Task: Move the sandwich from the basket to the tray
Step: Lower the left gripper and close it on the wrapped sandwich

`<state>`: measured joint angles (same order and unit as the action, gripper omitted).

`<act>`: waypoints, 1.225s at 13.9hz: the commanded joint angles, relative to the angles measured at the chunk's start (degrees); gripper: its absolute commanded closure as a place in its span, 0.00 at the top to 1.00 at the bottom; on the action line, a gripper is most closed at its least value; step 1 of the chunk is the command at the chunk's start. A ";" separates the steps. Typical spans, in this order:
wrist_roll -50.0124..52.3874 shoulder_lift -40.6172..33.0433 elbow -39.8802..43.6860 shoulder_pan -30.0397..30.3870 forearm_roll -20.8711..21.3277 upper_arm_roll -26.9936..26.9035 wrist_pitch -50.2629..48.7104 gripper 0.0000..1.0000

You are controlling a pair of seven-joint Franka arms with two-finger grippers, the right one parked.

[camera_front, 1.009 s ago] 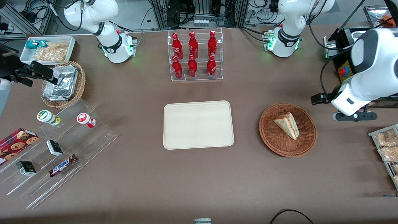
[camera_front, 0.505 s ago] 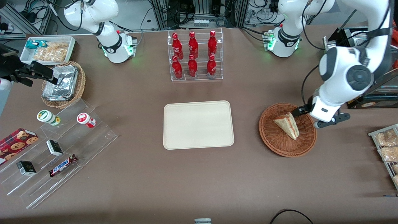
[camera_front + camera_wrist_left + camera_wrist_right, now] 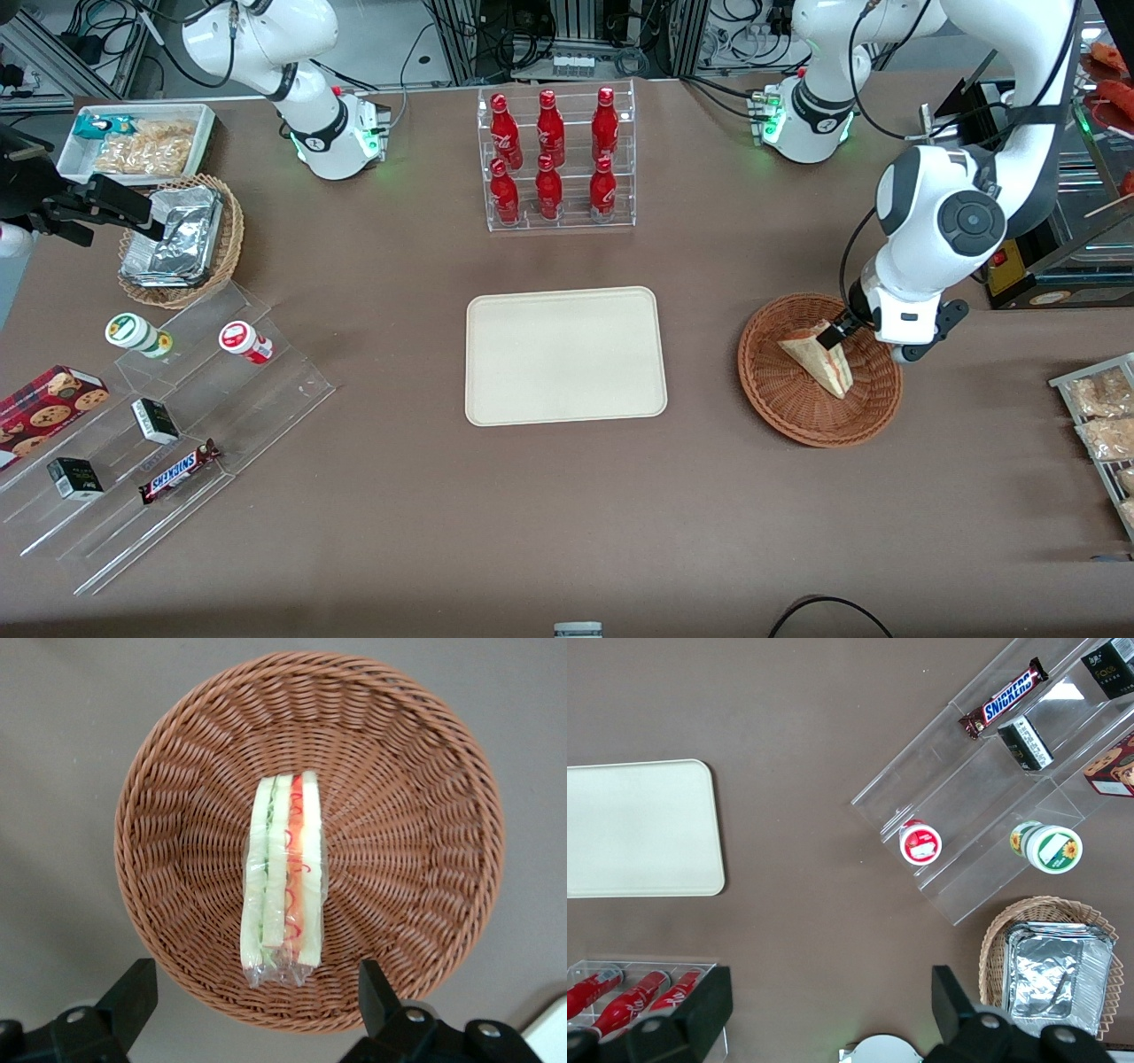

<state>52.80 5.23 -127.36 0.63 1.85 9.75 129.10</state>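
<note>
Robotics laboratory staged as a snack counter: a brown table bears a clear rack of red cola bottles, stepped acrylic shelves with a Snickers bar, and a bin of snack bags; aluminium framing and cable bundles line the table's edge farthest from the front camera. The left arm's gripper hangs over a wicker basket.

Sandwich in basket — end effector above
</note>
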 commanded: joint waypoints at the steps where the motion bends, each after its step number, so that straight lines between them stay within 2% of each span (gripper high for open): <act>1: 3.97 2.32 -0.35 0.08 -0.35 0.18 3.51 1.00; 5: 7.93 6.89 -0.26 -0.01 -0.26 0.27 8.79 1.00; 10: 8.10 9.89 -0.26 0.08 -0.35 0.27 9.06 1.00; 11: 9.32 10.50 0.00 0.08 -0.35 0.27 8.71 0.83; 12: 10.47 10.77 0.00 0.08 -0.35 0.27 8.45 0.42; 13: 9.69 10.68 0.00 0.08 -0.27 0.27 7.92 0.18; 14: 9.43 10.25 0.44 0.08 -0.18 0.27 6.70 0.11; 17: 9.25 9.54 5.69 0.08 0.26 0.27 -0.57 0.06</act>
<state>61.31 15.84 -125.49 0.62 1.84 9.75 134.01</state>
